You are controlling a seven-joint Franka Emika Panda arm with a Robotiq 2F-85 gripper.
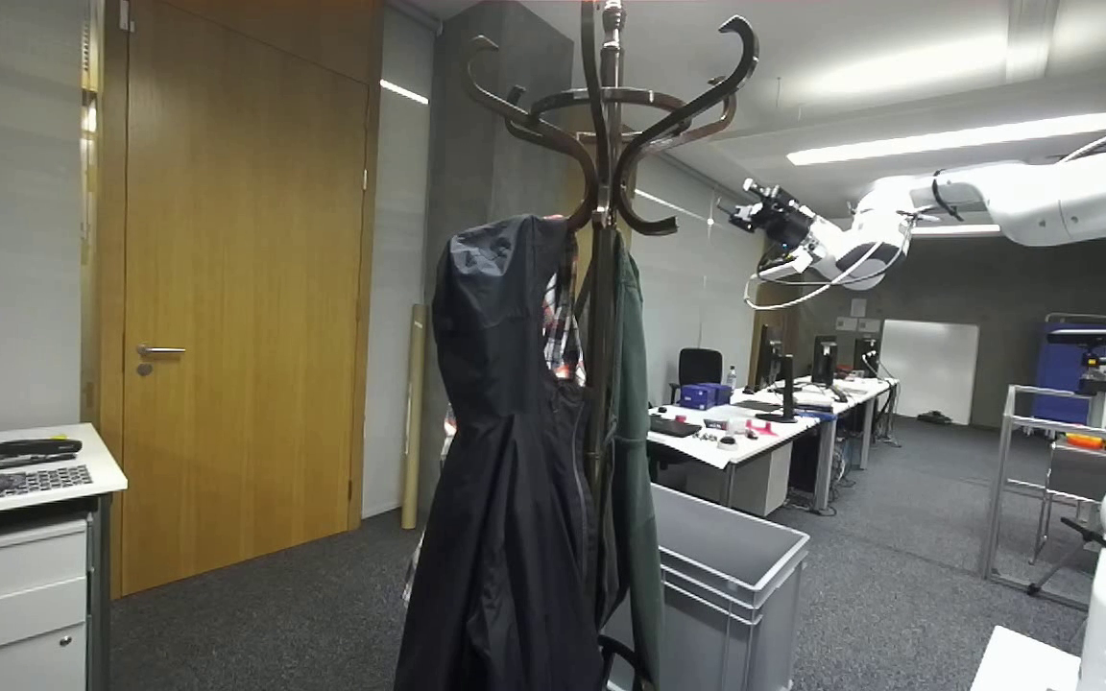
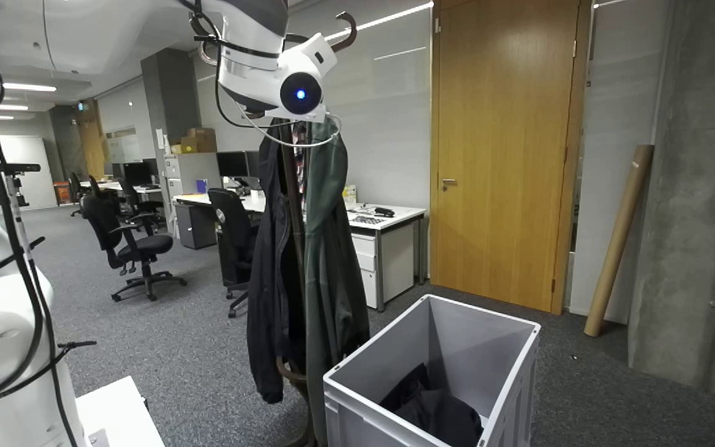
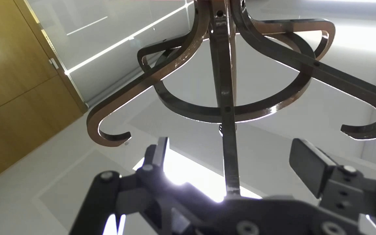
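My gripper (image 3: 229, 143) stands open with nothing between its pads (image 3: 310, 166). In an exterior view the gripper (image 1: 738, 202) hangs in the air beside the dark brown coat rack (image 1: 601, 326), apart from it. The wrist view looks up at the rack's ring (image 3: 188, 111) and curved hooks; one hook arm (image 3: 229, 156) appears behind the gap between the fingers. A black hooded jacket (image 1: 505, 432), a plaid shirt (image 1: 563, 336) and a dark green garment (image 2: 323, 205) hang on the rack. In an exterior view the robot's wrist (image 2: 300, 81) hides the gripper and most hooks.
A grey bin (image 2: 478, 347) with dark cloth (image 2: 438, 413) inside stands by the rack's foot. Around are a wooden door (image 1: 246, 317), a cardboard tube (image 2: 618, 248), an office chair (image 2: 140, 245), and desks with monitors (image 1: 824, 360).
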